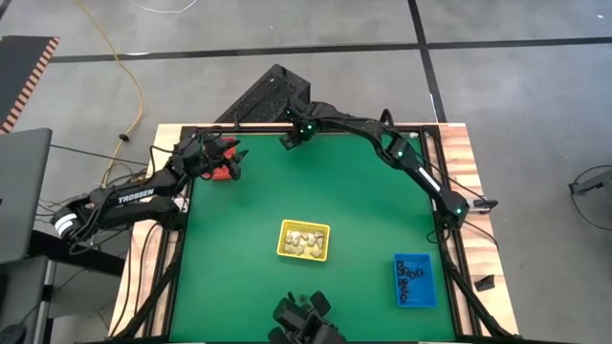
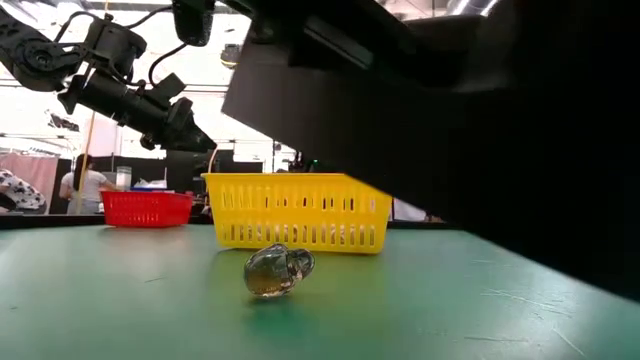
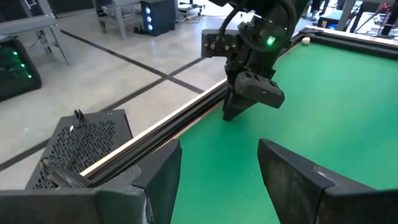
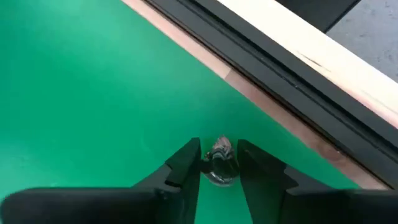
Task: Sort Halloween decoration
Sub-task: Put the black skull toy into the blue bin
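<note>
My right gripper (image 4: 219,155) reaches down to the green mat next to the far rail, and is also seen in the high view (image 1: 290,140). It is closing on a tiny cream-grey trinket (image 4: 219,163) of the Halloween decoration. My left gripper (image 3: 217,177) hovers open and empty above the red tray (image 1: 222,172) at the far left. The yellow tray (image 1: 304,240) holds cream trinkets, the blue tray (image 1: 414,280) black ones. Another greyish trinket (image 2: 279,270) lies on the mat near the front edge. My right gripper is about to pinch the small trinket by its two sides (image 4: 210,167) between its two fingers. The fingers slant steeply down from the near right toward the far rail. The trinket's underside rests on the mat.
The dark rail and wooden border (image 4: 292,74) run just beyond the right gripper. A black perforated box (image 3: 87,140) stands off the table past the far edge. Open green mat (image 1: 363,201) lies between the trays.
</note>
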### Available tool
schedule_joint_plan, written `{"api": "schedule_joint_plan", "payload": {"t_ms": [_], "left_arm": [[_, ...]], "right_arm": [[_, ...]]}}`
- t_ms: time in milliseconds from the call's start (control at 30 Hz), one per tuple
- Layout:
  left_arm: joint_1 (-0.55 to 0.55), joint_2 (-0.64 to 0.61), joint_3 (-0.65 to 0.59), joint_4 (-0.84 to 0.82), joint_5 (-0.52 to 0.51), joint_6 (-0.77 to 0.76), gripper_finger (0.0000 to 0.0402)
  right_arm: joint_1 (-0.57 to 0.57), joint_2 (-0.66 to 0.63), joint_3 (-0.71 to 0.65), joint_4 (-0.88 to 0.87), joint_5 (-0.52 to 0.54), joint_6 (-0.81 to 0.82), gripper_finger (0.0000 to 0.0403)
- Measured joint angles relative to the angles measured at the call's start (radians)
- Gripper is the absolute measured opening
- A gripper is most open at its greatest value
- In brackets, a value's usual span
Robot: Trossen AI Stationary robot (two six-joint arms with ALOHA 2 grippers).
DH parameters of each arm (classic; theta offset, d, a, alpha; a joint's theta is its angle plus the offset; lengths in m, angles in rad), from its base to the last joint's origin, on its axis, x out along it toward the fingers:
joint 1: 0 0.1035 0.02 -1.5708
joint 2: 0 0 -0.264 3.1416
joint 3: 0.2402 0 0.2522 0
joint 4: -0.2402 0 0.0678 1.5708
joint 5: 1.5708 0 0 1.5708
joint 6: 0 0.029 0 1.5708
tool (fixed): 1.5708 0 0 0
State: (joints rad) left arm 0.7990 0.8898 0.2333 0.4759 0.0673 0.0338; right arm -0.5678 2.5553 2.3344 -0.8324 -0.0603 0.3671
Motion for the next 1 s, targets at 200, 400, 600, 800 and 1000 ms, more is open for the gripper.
{"api": "schedule_joint_plan", "payload": {"t_ms": [200, 400, 600, 800, 1000], "left_arm": [[0.000, 0.000, 0.000, 0.000, 0.000, 0.005, 0.0204], [0.000, 0.000, 0.000, 0.000, 0.000, 0.005, 0.0204], [0.000, 0.000, 0.000, 0.000, 0.000, 0.006, 0.0204], [0.000, 0.000, 0.000, 0.000, 0.000, 0.007, 0.0204], [0.000, 0.000, 0.000, 0.000, -0.001, 0.026, 0.0204]], "right_arm": [[0.012, -0.002, 0.000, -0.008, -0.029, 0.001, 0.0111], [0.037, -0.002, 0.002, -0.055, -0.047, -0.020, 0.0111], [0.066, -0.002, 0.003, -0.060, 0.015, -0.111, 0.0111], [0.073, 0.002, 0.006, -0.015, -0.056, -0.219, 0.0111], [0.123, -0.001, 0.019, 0.047, -0.078, -0.355, 0.0111]]}}
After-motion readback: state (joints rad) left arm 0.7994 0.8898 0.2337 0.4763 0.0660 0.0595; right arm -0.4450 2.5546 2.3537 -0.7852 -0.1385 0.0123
